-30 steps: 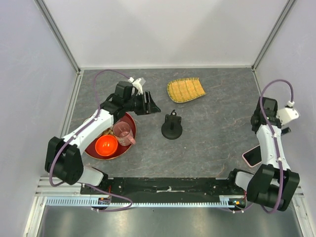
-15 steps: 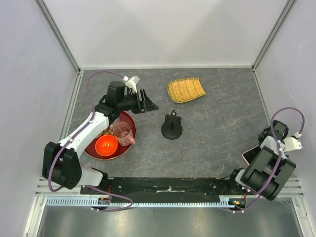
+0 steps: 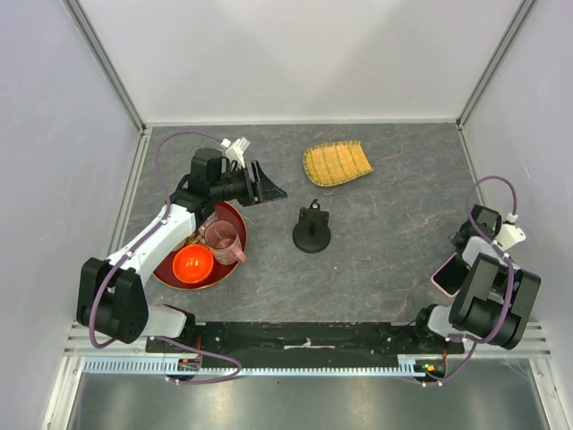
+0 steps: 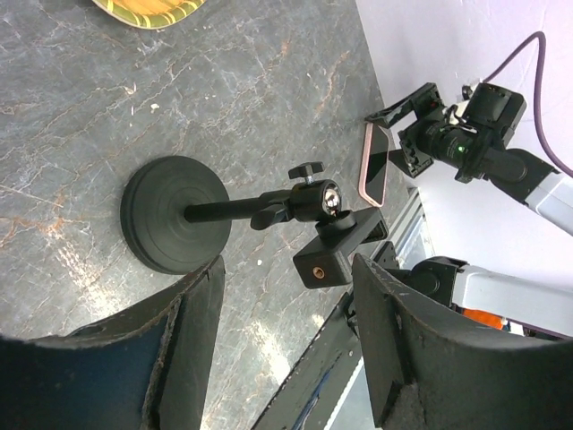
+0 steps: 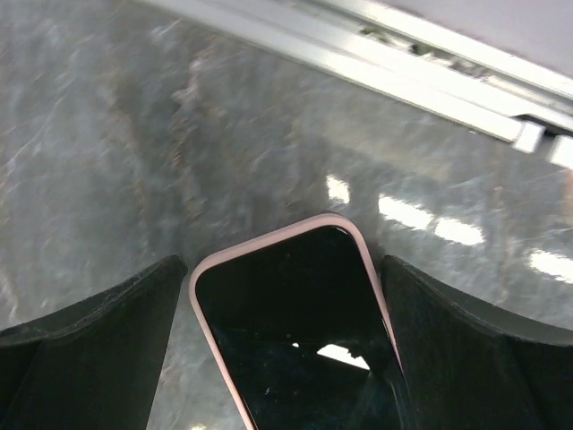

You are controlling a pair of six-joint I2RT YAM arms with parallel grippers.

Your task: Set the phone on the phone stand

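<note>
The phone [image 3: 447,272], black screen with a pale pink edge, lies flat on the table at the near right. My right gripper [image 3: 457,257] is low over it and open. In the right wrist view the phone [image 5: 295,331] sits between the two fingers [image 5: 89,318], its end poking out past them; whether they touch its sides I cannot tell. The phone stand [image 3: 311,233], with black disc base and cradle arm, stands mid-table. My left gripper [image 3: 266,184] hovers open to its upper left, holding nothing. From the left wrist, the phone stand [image 4: 175,215] and the phone [image 4: 374,163] both show.
A red tray [image 3: 235,215] at the left holds an orange bowl [image 3: 192,262] and a pink cup [image 3: 224,240]. A woven yellow mat [image 3: 336,162] lies at the back. Walls close in left and right; a metal rail [image 3: 304,336] runs along the near edge.
My right arm has swung down from its raised pose and now sits low over the phone, which has shifted slightly left. The left gripper barely moved.
</note>
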